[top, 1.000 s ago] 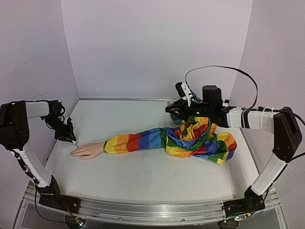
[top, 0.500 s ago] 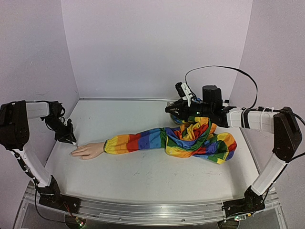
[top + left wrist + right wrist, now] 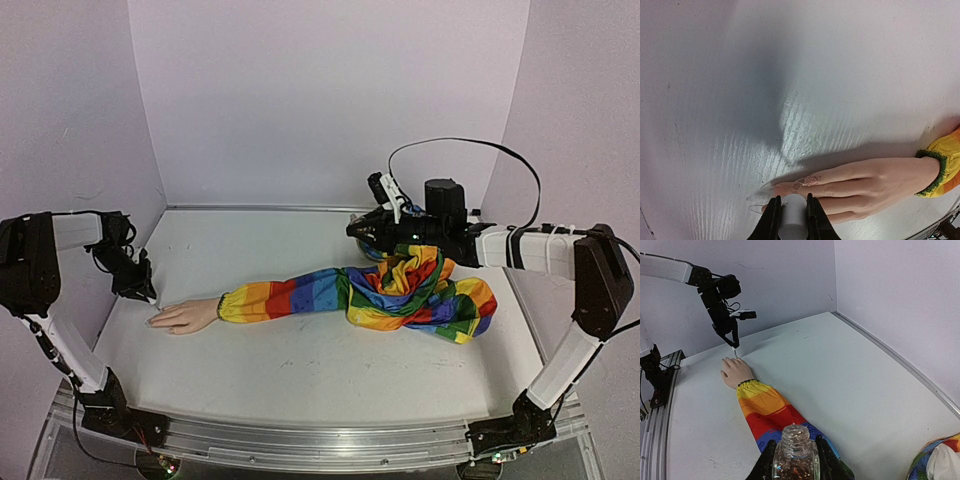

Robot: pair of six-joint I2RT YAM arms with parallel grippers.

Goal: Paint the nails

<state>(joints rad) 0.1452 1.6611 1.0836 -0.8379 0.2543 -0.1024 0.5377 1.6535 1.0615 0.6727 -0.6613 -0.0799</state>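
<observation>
The pale mannequin hand [image 3: 186, 316] lies flat at the left, ending a rainbow-striped sleeve [image 3: 300, 294]. Its nails [image 3: 809, 181] are long and clear, and one carries glittery polish. My left gripper [image 3: 792, 204] is shut on a white brush cap [image 3: 792, 220] directly over the fingertips. From the right wrist view, the thin brush tip [image 3: 735, 354] hangs just above the hand [image 3: 735, 372]. My right gripper [image 3: 795, 447] is shut on a small clear glass bottle [image 3: 796, 460] of glitter polish, uncapped and held above the bunched sleeve, far from the hand.
The sleeve's bunched end [image 3: 425, 290] lies under the right gripper [image 3: 362, 230] at the back right. Lilac walls close in the white table [image 3: 300, 370] on three sides. A metal rail [image 3: 300, 440] runs along the near edge.
The left gripper has shifted very slightly over the fingertips. The right arm and the bottle have not moved.
</observation>
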